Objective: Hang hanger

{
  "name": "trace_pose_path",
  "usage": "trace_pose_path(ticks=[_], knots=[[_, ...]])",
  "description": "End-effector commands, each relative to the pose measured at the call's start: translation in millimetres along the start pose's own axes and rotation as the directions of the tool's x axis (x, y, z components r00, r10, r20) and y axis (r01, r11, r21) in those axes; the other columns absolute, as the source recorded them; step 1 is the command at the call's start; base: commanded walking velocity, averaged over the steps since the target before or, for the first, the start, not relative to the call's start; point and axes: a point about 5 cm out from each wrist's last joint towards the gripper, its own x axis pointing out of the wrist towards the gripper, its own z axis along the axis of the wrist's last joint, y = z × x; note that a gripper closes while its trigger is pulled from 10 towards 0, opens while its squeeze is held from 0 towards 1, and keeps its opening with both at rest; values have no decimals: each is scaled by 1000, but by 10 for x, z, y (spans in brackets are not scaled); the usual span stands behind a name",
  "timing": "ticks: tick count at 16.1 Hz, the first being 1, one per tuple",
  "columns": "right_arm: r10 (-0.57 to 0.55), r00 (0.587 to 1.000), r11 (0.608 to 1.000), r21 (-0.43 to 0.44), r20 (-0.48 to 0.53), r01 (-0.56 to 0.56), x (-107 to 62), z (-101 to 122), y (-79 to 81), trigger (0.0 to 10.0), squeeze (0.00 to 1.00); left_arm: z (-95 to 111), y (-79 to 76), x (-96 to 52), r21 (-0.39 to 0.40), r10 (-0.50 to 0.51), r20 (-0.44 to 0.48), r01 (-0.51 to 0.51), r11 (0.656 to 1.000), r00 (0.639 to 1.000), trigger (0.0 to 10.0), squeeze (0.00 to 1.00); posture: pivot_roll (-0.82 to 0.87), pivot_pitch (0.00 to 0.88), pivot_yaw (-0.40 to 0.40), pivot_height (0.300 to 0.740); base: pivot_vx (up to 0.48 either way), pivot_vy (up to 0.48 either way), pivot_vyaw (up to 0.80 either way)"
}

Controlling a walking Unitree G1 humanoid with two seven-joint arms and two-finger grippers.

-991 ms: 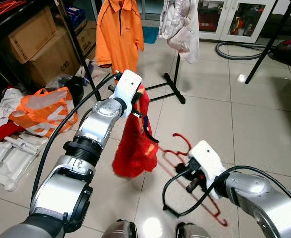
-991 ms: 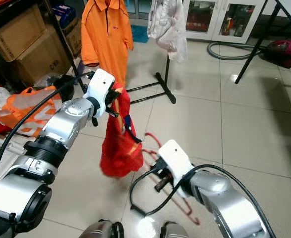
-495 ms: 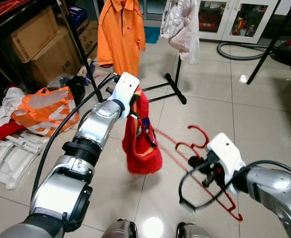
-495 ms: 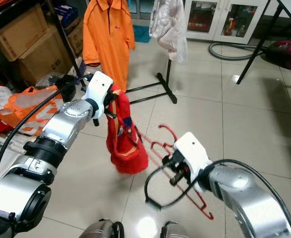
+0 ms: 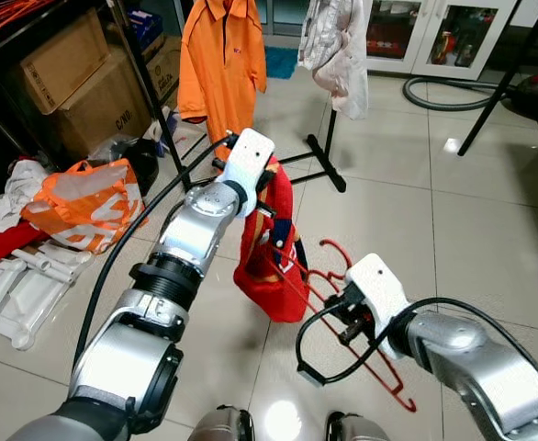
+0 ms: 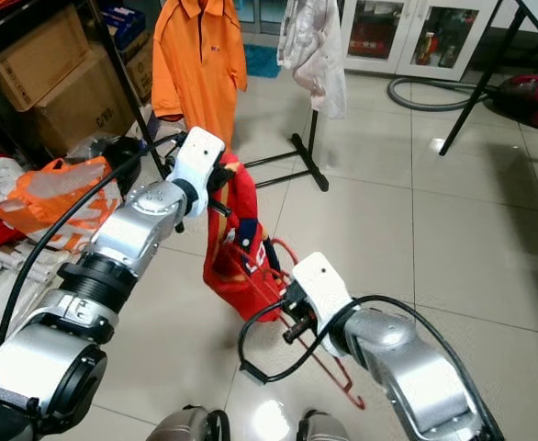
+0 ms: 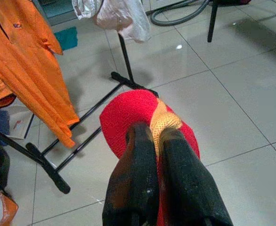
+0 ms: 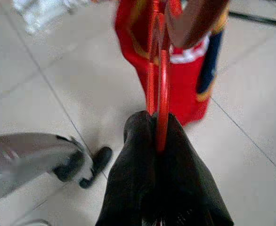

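Note:
My left gripper [image 5: 269,186] is shut on the top of a red knitted garment [image 5: 271,271] with yellow and navy trim, which hangs above the floor tiles. In the left wrist view the black fingers [image 7: 139,141] pinch a yellow-edged fold of the garment [image 7: 124,110]. My right gripper [image 5: 346,323] is shut on a thin red wire hanger [image 5: 393,386], low and to the right of the garment. In the right wrist view the hanger [image 8: 162,89] runs from the gripper [image 8: 155,126] up against the garment [image 8: 185,80]. Whether the hanger is inside the cloth cannot be told.
A black clothes rack with a floor foot [image 5: 326,163] stands behind, carrying an orange polo shirt [image 5: 218,64] and a white garment [image 5: 335,41]. Cardboard boxes [image 5: 67,83], an orange bag [image 5: 81,202] and loose clothes lie left. A vacuum hose [image 5: 439,92] and a table leg [image 5: 503,78] are back right.
My right gripper swung right with the hanger, then came back left to the garment. My left gripper has carried the garment slightly right and forward.

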Motion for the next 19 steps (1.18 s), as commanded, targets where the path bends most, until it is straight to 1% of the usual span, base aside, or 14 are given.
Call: trace_pose_path(ticks=[1, 3, 5, 6, 7, 8, 10, 11, 12, 14, 16, 17, 18, 19], knots=[[-28, 1000, 999, -14, -4, 28, 18, 8, -13, 10000, 0, 143, 11, -18, 11, 7, 50, -8, 1000, 999, 10000, 0, -54, 127, 88, 740, 0, 0, 0], [-31, 1000, 1000, -3, -6, 31, 41, 8, -7, 10000, 0, 154, 4, -23, 6, 7, 50, -8, 1000, 999, 10000, 0, -54, 127, 88, 740, 0, 0, 0], [-59, 998, 998, 21, -10, 60, 117, 4, -18, 10000, 0, 179, -21, -18, -10, 8, 51, -7, 1000, 999, 10000, 0, -58, 129, 92, 740, 0, 0, 0], [-59, 998, 998, 21, -10, 60, 117, 4, -18, 10000, 0, 179, -21, -18, -10, 8, 51, -7, 1000, 999, 10000, 0, -58, 129, 92, 740, 0, 0, 0], [-58, 998, 995, 84, 11, 57, 190, 43, -3, 10000, 0, 160, -62, -5, 15, 15, 45, -16, 1000, 999, 10000, 0, -56, 128, 90, 740, 0, 0, 0], [-42, 999, 993, 113, 27, 39, 211, 73, 21, 10000, 0, 131, -83, 4, 42, 24, 40, -26, 999, 999, 10000, 0, -56, 128, 90, 740, 0, 0, 0], [-13, 999, 990, 137, 33, 9, 238, 88, 70, 10000, 0, 78, -126, 25, 89, 45, 29, -48, 995, 999, 10000, 0, -56, 128, 88, 740, 0, 0, 0], [-18, 1000, 988, 151, 25, 14, 255, 67, 77, 10000, 0, 88, -144, 31, 85, 50, 31, -53, 995, 998, 10000, 0, -56, 128, 88, 740, 0, 0, 0], [-71, 997, 978, 196, -10, 72, 327, -17, 50, 10000, 0, 148, -201, 42, 69, 51, 42, -54, 996, 998, 10000, 0, -65, 130, 84, 740, 0, 0, 0], [-133, 990, 964, 227, -37, 138, 374, -75, 9, 10000, 0, 192, -237, 45, 54, 51, 50, -54, 997, 997, 10000, 0, -65, 130, 84, 740, 0, 0, 0], [-181, 983, 938, 291, -44, 186, 405, -92, -39, 10000, 0, 213, -277, 47, 41, 47, 52, -49, 998, 998, 10000, 0, -62, 134, 90, 740, 0, 0, 0], [-201, 978, 903, 379, -47, 204, 440, -117, -65, 10000, 0, 223, -339, 43, 29, 31, 53, -32, 999, 998, 10000, 0, -60, 134, 93, 740, 0, 0, 0], [-201, 978, 888, 413, -49, 204, 460, -134, -69, 10000, 0, 232, -372, 39, 23, 21, 53, -22, 999, 998, 10000, 0, -60, 134, 93, 740, 0, 0, 0], [-174, 984, 879, 445, -31, 169, 480, -122, -54, 10000, 0, 265, -451, 26, 18, -7, 61, 6, 1000, 998, 10000, 0, -56, 134, 95, 740, 0, 0, 0]])
